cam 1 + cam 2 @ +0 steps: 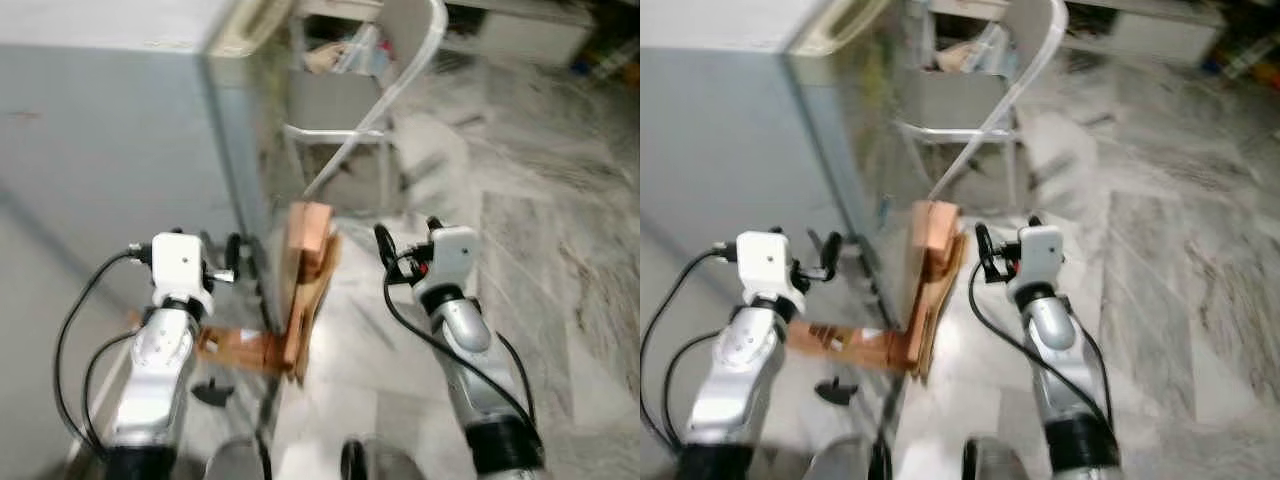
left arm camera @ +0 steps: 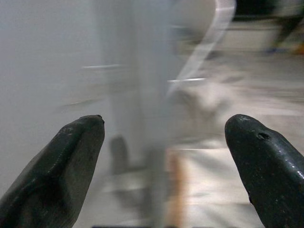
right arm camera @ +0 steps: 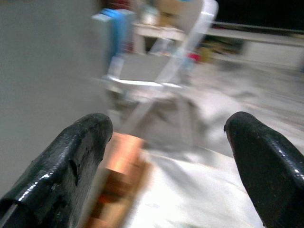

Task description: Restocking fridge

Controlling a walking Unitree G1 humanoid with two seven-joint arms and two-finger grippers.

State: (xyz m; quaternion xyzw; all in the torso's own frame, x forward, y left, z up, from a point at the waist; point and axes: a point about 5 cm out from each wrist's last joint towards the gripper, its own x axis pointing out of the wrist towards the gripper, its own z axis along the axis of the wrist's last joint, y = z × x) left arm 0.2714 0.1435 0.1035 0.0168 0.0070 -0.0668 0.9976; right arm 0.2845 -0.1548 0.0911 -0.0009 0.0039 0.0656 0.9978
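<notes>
Upright grey fridge, left fingers spread empty, right fingers spread empty

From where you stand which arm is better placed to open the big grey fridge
Left, probably. The left gripper, open, is raised right at the tall grey fridge near its front corner. The right gripper, also open, is over the marble floor, to the right of the brown wooden stand.

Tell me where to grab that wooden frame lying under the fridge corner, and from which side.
Judging by the blurred views, grip the far end of the wooden frame. It lies flat under the fridge corner, with bare floor on its right. Come in from that side with the right gripper, open and empty; the left gripper faces the fridge wall.
</notes>
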